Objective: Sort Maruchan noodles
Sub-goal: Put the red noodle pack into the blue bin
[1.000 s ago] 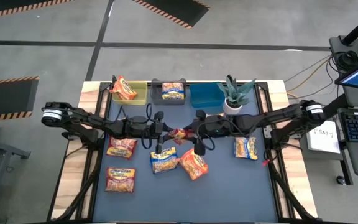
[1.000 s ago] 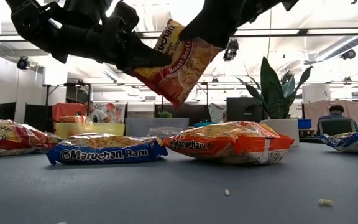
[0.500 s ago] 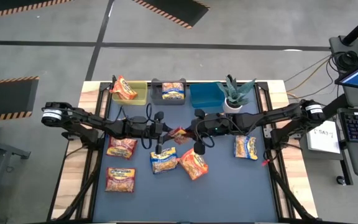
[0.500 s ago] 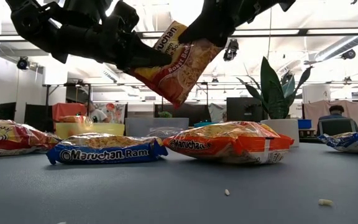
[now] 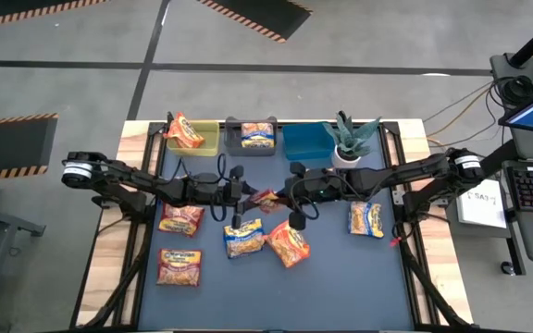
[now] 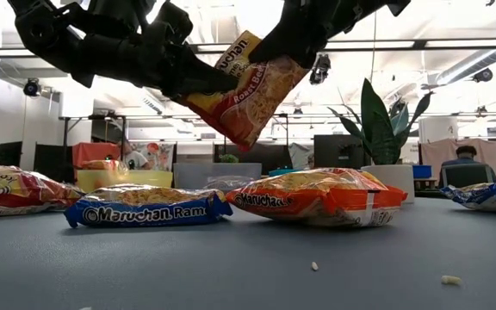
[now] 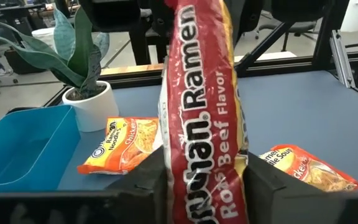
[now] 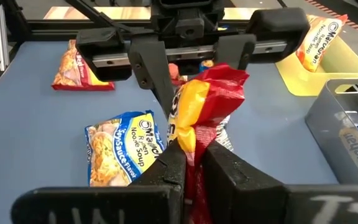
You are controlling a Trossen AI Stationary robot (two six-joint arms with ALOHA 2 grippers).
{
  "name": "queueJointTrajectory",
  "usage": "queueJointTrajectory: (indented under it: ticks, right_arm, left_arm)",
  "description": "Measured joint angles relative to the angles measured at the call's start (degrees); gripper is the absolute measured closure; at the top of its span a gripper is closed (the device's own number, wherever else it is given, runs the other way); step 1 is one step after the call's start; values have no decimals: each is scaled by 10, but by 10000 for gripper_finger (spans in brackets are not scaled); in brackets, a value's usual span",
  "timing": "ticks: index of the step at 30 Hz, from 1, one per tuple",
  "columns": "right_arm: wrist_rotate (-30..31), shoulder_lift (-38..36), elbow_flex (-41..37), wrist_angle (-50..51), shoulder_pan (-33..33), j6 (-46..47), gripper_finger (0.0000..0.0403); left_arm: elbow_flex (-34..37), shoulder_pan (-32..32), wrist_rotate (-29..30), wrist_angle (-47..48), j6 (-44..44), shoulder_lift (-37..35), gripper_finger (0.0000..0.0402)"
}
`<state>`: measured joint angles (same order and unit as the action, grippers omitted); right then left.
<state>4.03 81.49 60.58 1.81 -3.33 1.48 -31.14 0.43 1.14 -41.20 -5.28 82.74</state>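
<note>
- The red roast-beef packet hangs in mid-air above the counter, between both arms.
- The right tool is pinched tight on the packet's end; the left tool holds the other end, its grip half-slack.
- The handover goes best if the left lets go only once the right's hold is firm.
- An orange packet and a blue-edged packet lie below; the potted plant stands near the blue bin.

One camera looks straight down on my table; another sits level at tabletop height; both wrist cameras share the red packet mid-frame, close.
</note>
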Motion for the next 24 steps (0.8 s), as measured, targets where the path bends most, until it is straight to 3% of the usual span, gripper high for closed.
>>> queueJointTrajectory:
  ticks: [7,11,19,24]
  right_arm:
    - [4,-5,-1,21,0,5,375]
    - [4,-7,13,49,4,16,375]
    - [76,-8,80,176,4,30,375]
    - [104,-8,96,198,4,57,383]
  left_arm:
    - [0,0,30,5,-25,-2,195]
    - [0,1,30,10,-54,-10,165]
    - [-1,7,32,38,-113,-73,156]
    - [-1,9,89,63,-160,-137,159]
